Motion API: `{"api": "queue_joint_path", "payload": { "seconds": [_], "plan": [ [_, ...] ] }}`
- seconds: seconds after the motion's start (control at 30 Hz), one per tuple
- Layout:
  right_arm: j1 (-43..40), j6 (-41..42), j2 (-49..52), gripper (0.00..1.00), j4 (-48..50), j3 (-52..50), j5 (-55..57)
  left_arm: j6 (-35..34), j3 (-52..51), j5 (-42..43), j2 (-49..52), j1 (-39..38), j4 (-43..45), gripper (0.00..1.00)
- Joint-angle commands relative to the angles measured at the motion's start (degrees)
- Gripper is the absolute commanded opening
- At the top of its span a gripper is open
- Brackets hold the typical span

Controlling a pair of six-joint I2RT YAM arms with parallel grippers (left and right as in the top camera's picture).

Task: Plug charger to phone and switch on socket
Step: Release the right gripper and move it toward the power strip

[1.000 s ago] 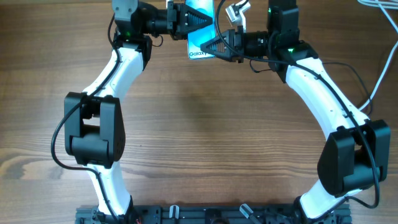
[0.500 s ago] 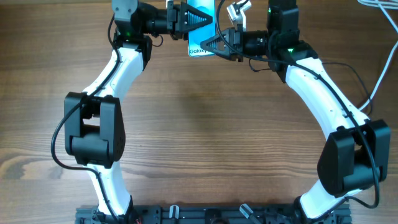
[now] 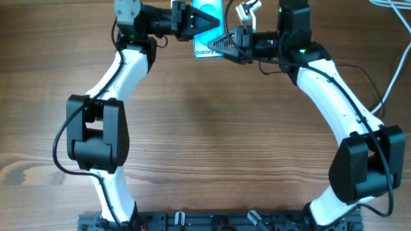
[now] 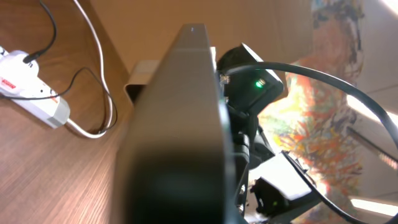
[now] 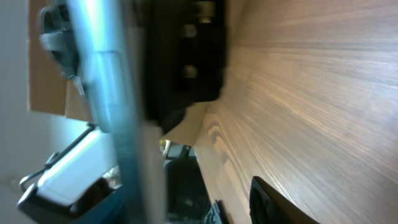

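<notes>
worktop (image 3: 205,135): brown wood, grain running left-right, evenly lit, fills overhead view
wall (image 4: 155,25): plain pale beige, beyond far worktop edge
backdrop: blurred colourful patch (image 4: 339,74), orange and mixed tones, right side of left wrist view
lighting: bright strips (image 4: 373,205) low right, out of focus

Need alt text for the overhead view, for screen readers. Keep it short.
The left arm and right arm reach over a wooden table and meet at the top of the frame. There the left gripper is shut on a cyan-screened phone, with the right gripper close at its other side. White cords cross the top right corner.
</notes>
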Motion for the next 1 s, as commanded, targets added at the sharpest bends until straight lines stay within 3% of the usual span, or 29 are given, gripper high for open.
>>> {"api": "queue_joint_path", "payload": {
  "seconds": [0.0,0.1,0.2,0.3,0.37,0.5,0.63,0.77,0.87,0.97],
  "plan": [
    [-0.2,-13.7,0.6,0.6,-6.3,-0.1,5.1,4.3,0.6,1.8,-1.3,0.4,-4.3,0.04],
    [-0.2,-22.5,0.6,0.64,-12.9,-0.1,5.5,12.2,0.6,1.9,-1.3,0.4,-16.0,0.04],
    [-0.2,-26.4,0.6,0.7,-17.9,-0.1,7.2,24.3,0.6,0.1,-1.3,0.4,-32.9,0.04],
    [-0.2,-27.3,0.6,0.8,-23.5,-0.1,14.8,38.6,0.6,-8.8,-1.3,0.4,-56.4,0.04],
    [-0.2,-29.2,0.6,0.81,-27.5,-0.1,20.0,45.5,0.6,-16.4,-1.3,0.4,-69.1,0.04],
    [-0.2,-31.3,0.6,0.89,-37.0,-0.1,36.3,55.5,0.6,-31.2,-1.3,0.4,-86.6,0.04],
    [-0.2,-29.6,0.7,0.91,-47.6,-0.1,62.0,57.2,0.6,-45.2,-1.3,0.4,-96.3,0.04],
    [-0.6,-19.0,1.0,0.93,-54.6,-0.7,87.8,57.9,0.6,-47.4,-1.3,0.4,-98.4,0.04],
    [-3.3,-16.2,1.0,0.98,-55.7,-2.5,95.7,58.3,0.6,-47.4,-1.3,0.4,-98.5,0.04],
    [-8.3,-22.0,1.1,0.99,-54.6,-3.2,96.1,58.3,0.6,-47.4,-1.3,0.4,-98.9,0.04]
  ]
}}
